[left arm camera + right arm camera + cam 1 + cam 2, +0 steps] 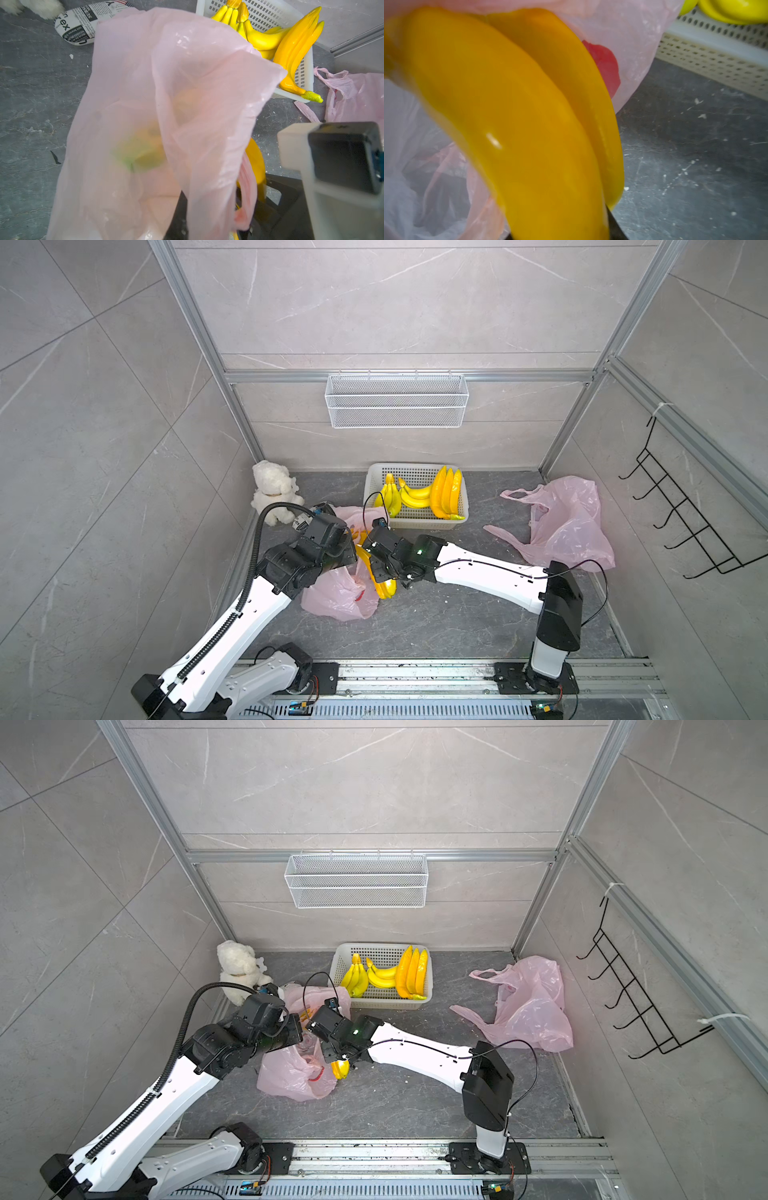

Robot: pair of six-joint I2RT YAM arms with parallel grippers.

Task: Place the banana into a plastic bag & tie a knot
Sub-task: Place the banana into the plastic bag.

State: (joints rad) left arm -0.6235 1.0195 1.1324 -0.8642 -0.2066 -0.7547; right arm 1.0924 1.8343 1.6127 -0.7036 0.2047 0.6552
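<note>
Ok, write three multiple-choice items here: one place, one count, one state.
1. The white plush bear sits: A. at the table's far left corner; B. inside a pink bag; C. at the table's near right corner.
2. Pink plastic bags in view: A. one; B. two; C. four.
3. The banana bunch between the arms is: A. lying bare on the table; B. partly inside the left bag's mouth; C. sealed in a knotted bag.
Key: 1A, it leans by the back wall; 2B, left bag plus right bag; 3B, its tip sticks out.

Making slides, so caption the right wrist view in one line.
Gripped banana bunch poised at the open pink plastic bag, perforated basket behind.
</note>
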